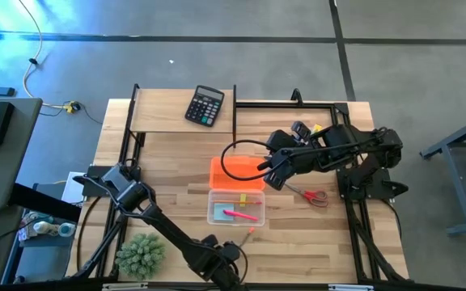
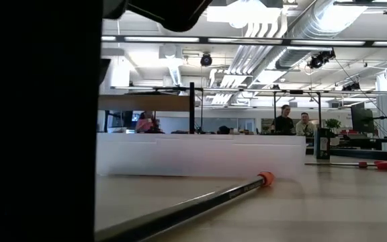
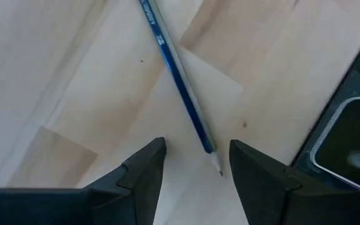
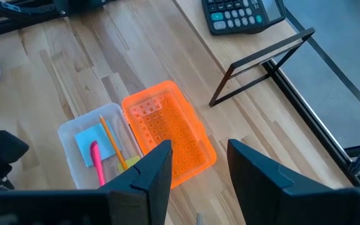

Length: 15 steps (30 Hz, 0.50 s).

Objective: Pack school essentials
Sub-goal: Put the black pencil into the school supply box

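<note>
A blue pencil [image 3: 179,86] with an orange eraser end [image 2: 266,178] lies flat on the table near its front edge. My left gripper [image 3: 195,164] points down over the pencil's sharpened tip, open, one finger on either side, touching nothing. Behind the pencil stands a clear box [image 1: 235,207] holding a pale blue note pad [image 4: 92,141], a pink pen [image 4: 97,164] and an orange pencil [image 4: 111,144]. The box's open orange lid lies at its far side. My right gripper [image 4: 195,164] hangs open high above the orange lid. Red-handled scissors [image 1: 315,196] lie on the table to the right.
A black calculator [image 1: 205,105] sits on the raised shelf at the back. A spiky green plant [image 1: 140,255] stands at the near left corner. A dark camera housing [image 3: 349,144] is at the table's edge close to my left gripper. People sit in the room behind the table.
</note>
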Tool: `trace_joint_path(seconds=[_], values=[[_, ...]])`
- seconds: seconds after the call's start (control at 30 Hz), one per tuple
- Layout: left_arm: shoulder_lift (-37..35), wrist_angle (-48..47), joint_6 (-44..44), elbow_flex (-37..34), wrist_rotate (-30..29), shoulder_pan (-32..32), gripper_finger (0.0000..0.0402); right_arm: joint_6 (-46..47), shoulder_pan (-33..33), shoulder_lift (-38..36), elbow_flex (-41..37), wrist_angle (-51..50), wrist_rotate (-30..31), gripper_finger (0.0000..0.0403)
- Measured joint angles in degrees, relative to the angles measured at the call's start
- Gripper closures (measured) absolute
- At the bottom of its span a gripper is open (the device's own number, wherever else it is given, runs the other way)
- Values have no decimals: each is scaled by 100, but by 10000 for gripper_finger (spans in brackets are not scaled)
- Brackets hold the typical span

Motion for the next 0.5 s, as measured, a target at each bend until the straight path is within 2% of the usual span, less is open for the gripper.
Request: trace_joint_path(seconds=[0.27,0.5], values=[[34,-258,276,12,98,-53,236,-2,0,0,0,0,0,259],[40,-484,644,-1,98,-43,285,-2,0,0,0,0,0,259]])
